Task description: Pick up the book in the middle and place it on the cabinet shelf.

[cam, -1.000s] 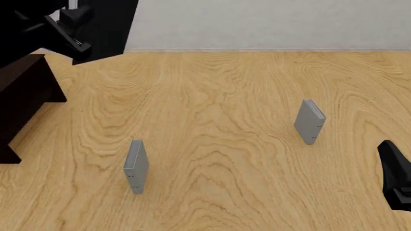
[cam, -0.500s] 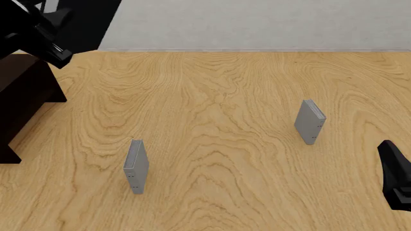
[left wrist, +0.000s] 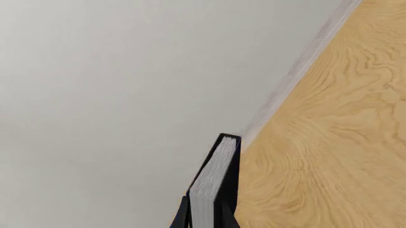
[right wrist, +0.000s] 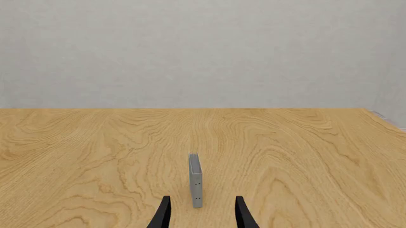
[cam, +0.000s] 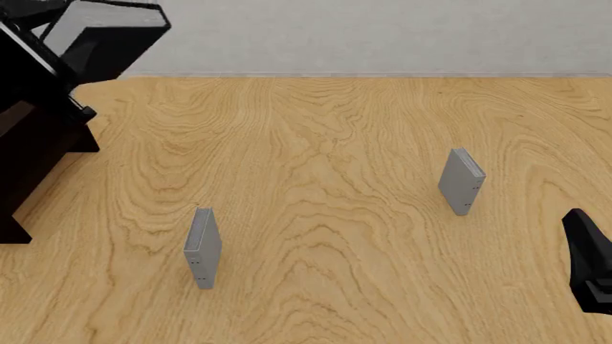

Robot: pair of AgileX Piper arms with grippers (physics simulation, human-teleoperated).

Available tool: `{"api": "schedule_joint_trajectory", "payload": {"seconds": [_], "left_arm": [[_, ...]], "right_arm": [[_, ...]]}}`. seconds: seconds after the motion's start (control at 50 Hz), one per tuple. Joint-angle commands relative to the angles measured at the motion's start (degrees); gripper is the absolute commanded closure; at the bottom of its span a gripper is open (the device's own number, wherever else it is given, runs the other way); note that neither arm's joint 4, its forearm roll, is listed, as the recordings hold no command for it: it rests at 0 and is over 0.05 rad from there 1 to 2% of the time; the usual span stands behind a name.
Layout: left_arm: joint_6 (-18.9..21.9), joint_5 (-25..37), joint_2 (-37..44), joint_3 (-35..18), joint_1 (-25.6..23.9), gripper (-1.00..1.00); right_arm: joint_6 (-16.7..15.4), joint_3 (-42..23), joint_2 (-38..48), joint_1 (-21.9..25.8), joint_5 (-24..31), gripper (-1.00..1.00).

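Note:
The book [cam: 107, 32], thick and black with white page edges, hangs tilted at the far left, above the cabinet shelf [cam: 36, 147], a dark brown cabinet at the left edge. My left gripper [cam: 50, 51] is shut on the book. In the left wrist view the book [left wrist: 214, 183] sits clamped between the two fingers of that gripper [left wrist: 206, 219], page edges facing the camera. My right gripper [cam: 588, 261] rests low at the right edge. The right wrist view shows this gripper [right wrist: 201, 216] open and holding nothing.
Two thin light-grey books stand upright on the wooden table: one at front left [cam: 203, 247], one at right [cam: 462, 180]. The right one [right wrist: 195, 180] stands just beyond my right fingertips. A pale wall [cam: 383, 32] runs along the table's far edge.
My left gripper has carried the book further left and turned it, so its white page edges now face up. The right arm and both grey books have not moved.

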Motion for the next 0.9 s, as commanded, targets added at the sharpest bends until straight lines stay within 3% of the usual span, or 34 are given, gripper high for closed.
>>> {"api": "schedule_joint_trajectory", "payload": {"seconds": [0.02,0.12,0.14,0.18,0.24,0.36,0.4,0.44,0.64,0.9], "left_arm": [[9.11,-2.55,-0.69,1.22,1.09,1.00],[15.33,-5.67,0.18,4.05,1.95,1.00],[14.68,-5.08,-0.21,3.27,1.98,1.00],[19.39,-8.09,0.90,5.92,2.66,1.00],[23.19,-10.71,2.14,8.31,3.56,1.00],[27.14,-13.30,3.52,10.24,4.97,1.00],[31.01,-16.28,5.25,12.12,6.17,1.00],[30.70,-15.85,5.15,11.66,6.45,1.00],[37.20,-16.00,4.88,9.55,8.97,1.00],[41.17,-14.27,3.52,6.59,11.03,1.00]], "right_arm": [[0.00,0.00,-0.01,0.00,0.01,-1.00],[0.00,0.00,0.01,0.01,0.00,-1.00],[0.00,0.00,0.00,0.01,0.00,-1.00],[0.01,0.00,0.01,0.00,-0.01,-1.00],[0.01,0.00,0.01,0.00,0.00,-1.00],[0.00,0.00,-0.01,0.01,0.01,-1.00],[0.00,0.00,0.00,0.00,0.00,-1.00],[-0.01,0.00,-0.02,0.00,0.01,-1.00],[-0.01,0.00,-0.01,0.01,0.01,-1.00],[0.00,0.00,-0.01,0.00,0.01,-1.00]]}}
